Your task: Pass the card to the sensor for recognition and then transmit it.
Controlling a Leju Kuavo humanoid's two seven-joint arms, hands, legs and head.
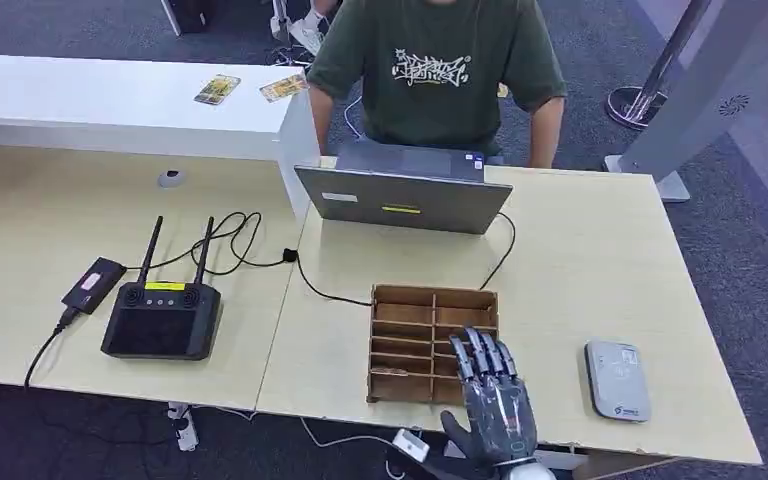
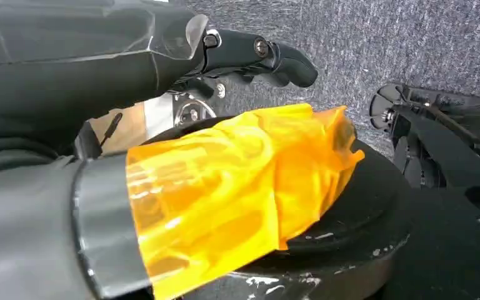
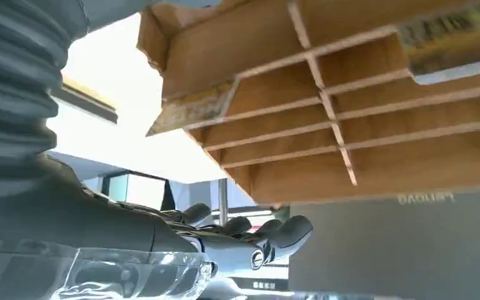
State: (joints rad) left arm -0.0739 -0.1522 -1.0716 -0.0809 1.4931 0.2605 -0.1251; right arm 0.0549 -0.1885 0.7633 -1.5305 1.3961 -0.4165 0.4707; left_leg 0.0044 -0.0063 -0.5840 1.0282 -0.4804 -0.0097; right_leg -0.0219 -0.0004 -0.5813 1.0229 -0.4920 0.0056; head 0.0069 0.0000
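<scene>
A wooden divider box (image 1: 430,340) stands on the table in front of me. My right hand (image 1: 490,398) hovers over its near right corner with fingers stretched and spread, holding nothing. In the right wrist view the fingers (image 3: 269,234) reach toward the box (image 3: 350,159), where printed cards (image 3: 190,111) stand in its slots. The grey-white sensor pad (image 1: 617,379) lies flat on the table, right of the hand. In the left wrist view my left hand (image 2: 250,53) hangs low over the carpet, fingers straight and empty, with an orange film wrap (image 2: 237,187) beside it.
A person in a green shirt (image 1: 435,70) sits behind a grey laptop (image 1: 405,195) at the table's far side. A black remote controller with cables and a small black device (image 1: 93,284) lie to the left. Two cards (image 1: 218,89) rest on the white counter.
</scene>
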